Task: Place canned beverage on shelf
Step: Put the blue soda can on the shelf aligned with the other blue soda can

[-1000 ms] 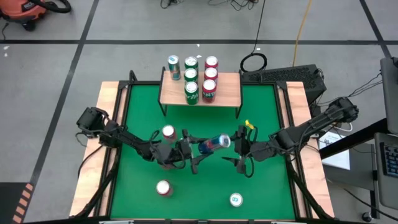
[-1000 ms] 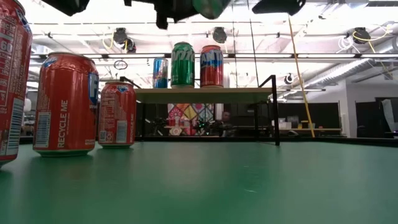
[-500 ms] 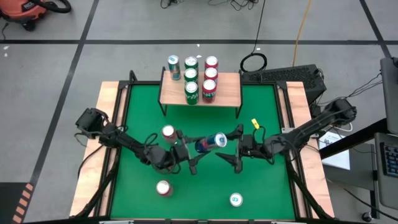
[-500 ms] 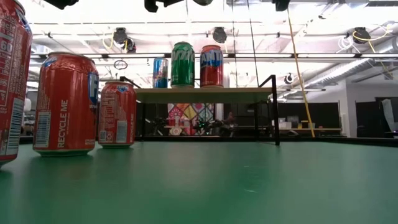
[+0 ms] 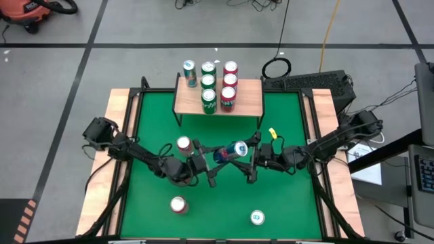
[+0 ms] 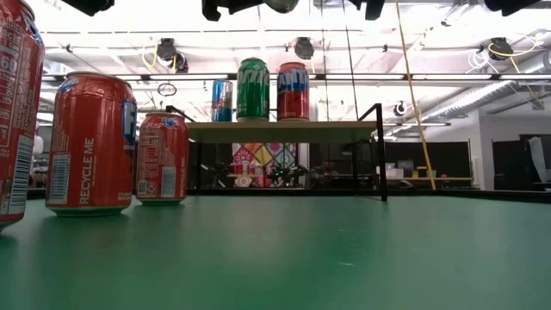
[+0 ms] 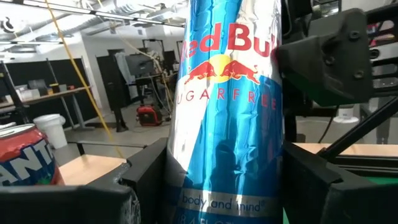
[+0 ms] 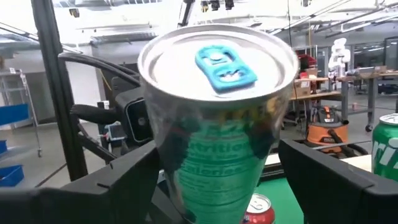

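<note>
A blue and silver canned beverage (image 5: 229, 152) hangs in the air over the middle of the green table, lying nearly level, its top toward the right arm. My left gripper (image 5: 217, 161) is shut on it. My right gripper (image 8: 217, 180) is open. Its two fingers stand on either side of the can's top end (image 8: 217, 62), and I see no touch. The shelf (image 5: 247, 98), a light plank on black legs, stands at the table's far edge with several cans on it. My left gripper pinches the can's round wall (image 7: 186, 186) between its two fingers, toward the can's bottom end. The fingers (image 7: 311, 180) come nearly level from the table's left and lie along the can. The can is lifted clear of the table, tipped close to level.
A red can (image 5: 184, 144) stands on the table just left of the held can. Another red can (image 5: 178, 205) and a green-topped can (image 5: 257, 217) stand near the front edge. The right third of the shelf plank is bare.
My right gripper has turned and has risen a little, near the can's top end. My left gripper has rolled a little with the can and stayed in place.
</note>
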Controlling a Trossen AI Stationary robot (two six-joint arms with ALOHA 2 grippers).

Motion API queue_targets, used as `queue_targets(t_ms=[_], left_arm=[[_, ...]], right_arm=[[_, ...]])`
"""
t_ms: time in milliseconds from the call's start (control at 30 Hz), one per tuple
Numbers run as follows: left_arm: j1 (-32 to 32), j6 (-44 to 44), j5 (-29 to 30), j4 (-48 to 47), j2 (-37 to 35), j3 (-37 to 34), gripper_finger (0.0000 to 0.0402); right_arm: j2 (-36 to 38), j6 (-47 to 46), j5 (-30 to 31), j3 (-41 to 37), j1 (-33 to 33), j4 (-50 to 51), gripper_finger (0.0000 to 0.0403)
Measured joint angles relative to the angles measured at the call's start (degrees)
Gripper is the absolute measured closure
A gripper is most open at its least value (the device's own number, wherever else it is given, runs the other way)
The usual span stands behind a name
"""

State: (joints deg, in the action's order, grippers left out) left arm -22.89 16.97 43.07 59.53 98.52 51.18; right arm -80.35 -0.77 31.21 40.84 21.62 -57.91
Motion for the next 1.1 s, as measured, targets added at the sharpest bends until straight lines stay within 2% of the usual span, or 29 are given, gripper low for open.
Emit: queue_targets(t_ms=[233, 467, 567, 700, 967, 1100], left_arm=[[1.50, 0.14, -0.04, 0.01, 0.00, 0.00, 0.0160], [1.84, 1.79, 0.16, 0.12, 0.00, 0.00, 0.0160], [1.88, 1.58, 0.16, 0.11, 0.00, 0.00, 0.0154], [1.52, 0.86, -1.70, -1.21, 0.00, 0.04, 0.0120], [-0.58, -4.45, -1.92, -2.89, 0.00, 0.04, 0.0014], [-2.08, -4.61, -0.87, -3.22, -0.35, 0.04, 0.0011]], right_arm=[[-1.15, -1.94, -3.97, 0.02, -2.74, -0.95, 0.0099], [-1.47, -1.70, -6.34, 0.02, -4.09, -1.06, 0.0170], [-1.45, -1.49, -6.87, 0.02, -4.32, -1.03, 0.0188], [-1.51, -1.62, -7.94, 0.02, -4.32, 0.02, 0.0182], [-0.99, -1.74, -8.23, 0.00, -4.27, 0.55, 0.0174], [-0.93, -1.81, -10.18, 0.00, -4.26, 0.86, 0.0170]])
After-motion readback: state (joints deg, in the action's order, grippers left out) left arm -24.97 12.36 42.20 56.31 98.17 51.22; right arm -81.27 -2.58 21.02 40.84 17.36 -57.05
